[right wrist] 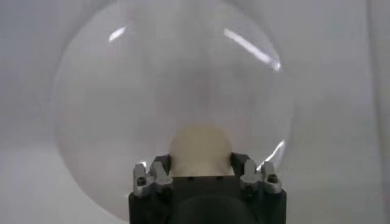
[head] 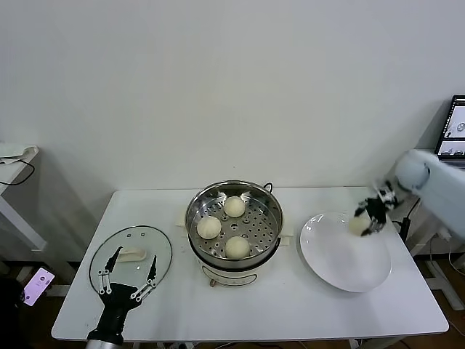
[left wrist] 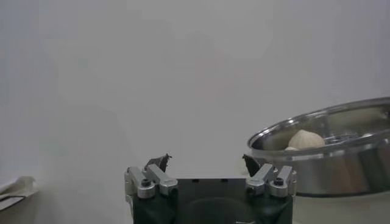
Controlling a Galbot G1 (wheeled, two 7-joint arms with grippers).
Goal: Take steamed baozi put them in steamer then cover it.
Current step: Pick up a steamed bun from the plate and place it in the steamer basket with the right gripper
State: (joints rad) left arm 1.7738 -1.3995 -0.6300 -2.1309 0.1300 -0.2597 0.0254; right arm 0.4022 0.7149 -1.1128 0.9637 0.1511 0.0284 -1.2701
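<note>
Three cream-white baozi (head: 209, 227) lie on the perforated tray of the shiny steamer (head: 270, 205) at the table's middle. Another baozi (head: 358, 226) sits between the fingers of my right gripper (head: 370, 218), which is shut on it over the far right edge of the white plate (head: 341, 258). In the right wrist view that baozi (right wrist: 200, 148) fills the space between the jaws above the plate (right wrist: 122, 109). The glass cover (head: 161, 247) lies flat at the table's left. My left gripper (head: 129, 278) hovers open over its near edge. The left wrist view shows my left gripper (left wrist: 207, 163) with the steamer (left wrist: 341, 161) beyond.
A pink phone (head: 38, 285) lies off the table's left edge. A screen (head: 454, 129) stands at the far right, and a side table with a cable (head: 14, 171) at the far left. Bare tabletop (head: 290, 305) lies in front of the steamer.
</note>
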